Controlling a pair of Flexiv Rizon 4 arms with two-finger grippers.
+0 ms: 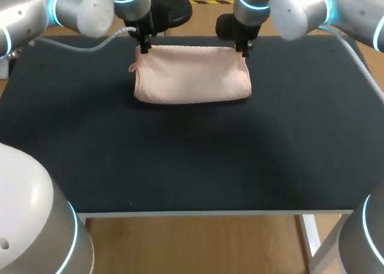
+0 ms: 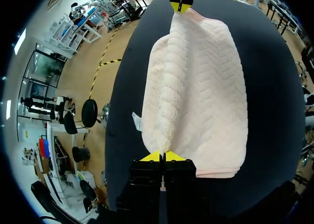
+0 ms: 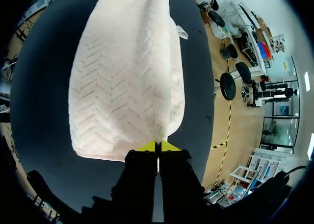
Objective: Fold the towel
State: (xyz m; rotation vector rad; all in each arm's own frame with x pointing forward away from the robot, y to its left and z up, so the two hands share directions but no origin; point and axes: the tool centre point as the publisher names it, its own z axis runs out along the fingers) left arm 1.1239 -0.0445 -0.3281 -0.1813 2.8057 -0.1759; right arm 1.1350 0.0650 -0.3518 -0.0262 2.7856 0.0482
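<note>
The head view shows the fingertips; pink half-folded towel [image 1: 192, 75] lies far back on black table [image 1: 180, 160]. Wrist views: left gripper [image 2: 162, 157] pinched shut on towel's far left corner; right gripper [image 3: 158, 146], far right corner. White tag [image 2: 136, 121] at towel's left edge.

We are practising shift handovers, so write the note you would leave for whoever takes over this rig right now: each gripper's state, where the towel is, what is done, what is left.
Left gripper: jaws shut on one far corner of the towel.
Right gripper: jaws shut on the other far corner.
Towel: partly doubled over, lying toward the far side of the table, its folded edge facing the near side.
Done: no full fold yet; the first is still under way.
To do: finish this fold, release both corners; probably smooth it or fold again.
</note>
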